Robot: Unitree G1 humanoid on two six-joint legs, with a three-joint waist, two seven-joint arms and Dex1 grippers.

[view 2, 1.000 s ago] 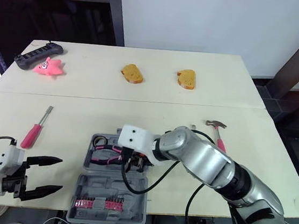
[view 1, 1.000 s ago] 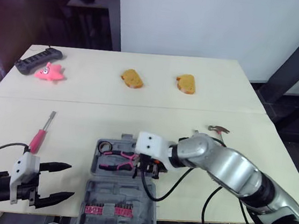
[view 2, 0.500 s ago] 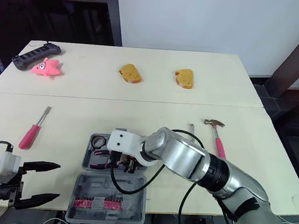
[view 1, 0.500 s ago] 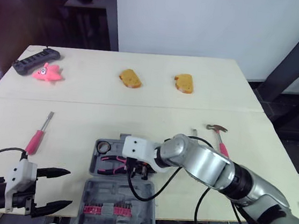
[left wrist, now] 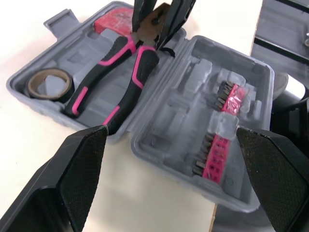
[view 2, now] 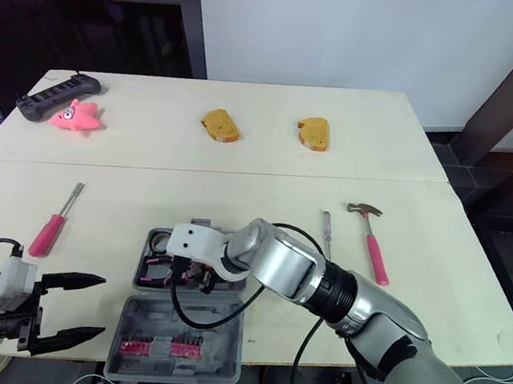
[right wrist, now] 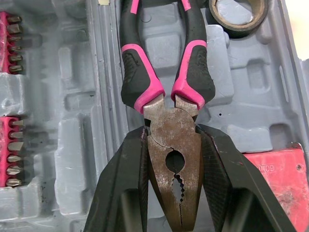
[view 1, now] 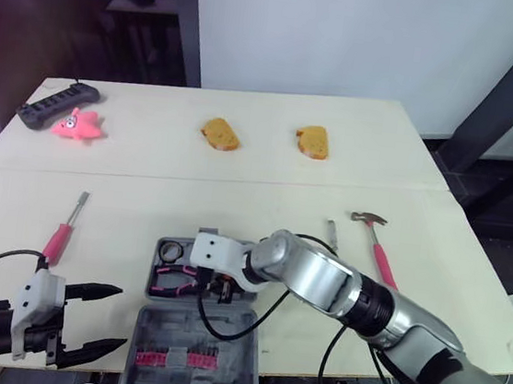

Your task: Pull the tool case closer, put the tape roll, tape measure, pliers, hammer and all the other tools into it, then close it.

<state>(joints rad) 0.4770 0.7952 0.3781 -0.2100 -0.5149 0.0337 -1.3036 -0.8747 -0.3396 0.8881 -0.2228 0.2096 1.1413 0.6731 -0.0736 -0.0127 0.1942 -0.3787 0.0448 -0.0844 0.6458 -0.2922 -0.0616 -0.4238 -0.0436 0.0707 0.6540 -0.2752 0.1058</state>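
Pliers (right wrist: 166,104) in tool case (right wrist: 260,87), right gripper (right wrist: 171,131) clamped

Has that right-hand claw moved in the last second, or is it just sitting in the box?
Yes. The right gripper, shut on the pliers, has slid toward the robot's left across the tool case, nearer the tape roll.

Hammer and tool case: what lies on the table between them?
A thin grey metal tool, close to the hammer; the right eye view shows it.
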